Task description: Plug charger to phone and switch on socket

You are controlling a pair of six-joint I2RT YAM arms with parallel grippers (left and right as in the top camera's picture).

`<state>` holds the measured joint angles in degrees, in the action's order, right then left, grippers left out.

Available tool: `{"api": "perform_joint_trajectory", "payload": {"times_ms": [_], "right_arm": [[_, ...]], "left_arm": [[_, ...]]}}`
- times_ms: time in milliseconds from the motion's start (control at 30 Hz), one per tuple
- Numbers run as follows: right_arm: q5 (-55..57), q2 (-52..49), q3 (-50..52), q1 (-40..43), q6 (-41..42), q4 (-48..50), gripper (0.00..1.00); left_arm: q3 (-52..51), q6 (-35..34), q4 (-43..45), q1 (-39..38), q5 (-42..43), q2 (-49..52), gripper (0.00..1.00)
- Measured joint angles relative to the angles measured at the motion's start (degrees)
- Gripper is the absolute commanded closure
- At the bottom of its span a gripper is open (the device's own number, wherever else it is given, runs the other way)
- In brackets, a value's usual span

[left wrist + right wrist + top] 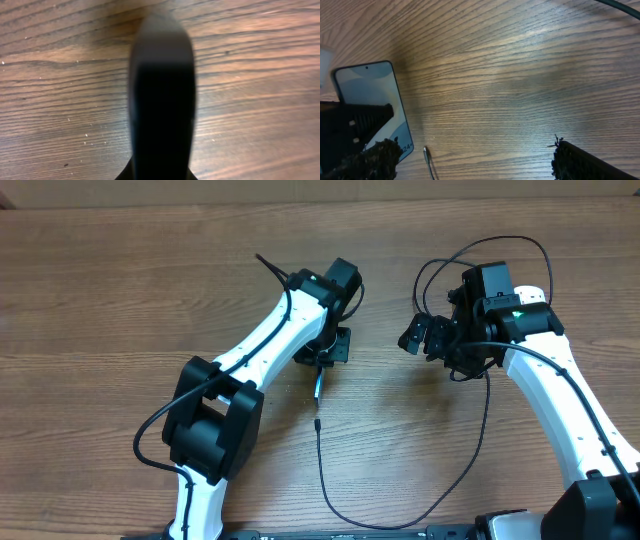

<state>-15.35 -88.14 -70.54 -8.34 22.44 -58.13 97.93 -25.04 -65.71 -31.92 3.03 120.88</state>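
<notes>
The phone (pixel 370 95), with a light blue screen, is held on its long edge by my left gripper (pixel 322 352), which is shut on it. From overhead only the phone's thin edge (pixel 318 383) shows. A dark blur fills the middle of the left wrist view. The charger (pixel 322 470) is a thin black cable lying on the table in a loop. Its small plug tip (pixel 426 152) lies just off the phone's lower corner, touching nothing. My right gripper (pixel 477 167) stands wide open and empty to the right of the phone (pixel 426 340). The socket is out of view.
The wooden table (pixel 120 300) spreads all around. A thin black wire (pixel 480 248) arches over my right wrist. The charger cable runs along the front edge and up beside my right arm (pixel 545 395).
</notes>
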Motion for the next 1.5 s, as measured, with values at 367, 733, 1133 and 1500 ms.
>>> {"api": "perform_joint_trajectory", "payload": {"times_ms": [367,733,1133,1500], "right_arm": [[0.39,0.00,0.00,0.00,0.00,0.02,0.00],[0.39,0.00,0.00,0.00,0.02,0.00,0.00],[0.42,0.00,0.00,0.00,0.04,0.00,0.00],[0.59,0.00,0.00,0.00,0.02,0.00,0.00]], "left_arm": [[-5.79,-2.43,3.87,-0.37,-2.73,0.11,0.79],[-5.81,-2.49,4.22,-0.37,-2.89,0.11,0.77],[-5.81,-2.51,4.24,-0.37,-3.30,0.11,0.82],[-7.37,-3.10,4.66,-0.37,-3.89,0.11,0.82]]}}
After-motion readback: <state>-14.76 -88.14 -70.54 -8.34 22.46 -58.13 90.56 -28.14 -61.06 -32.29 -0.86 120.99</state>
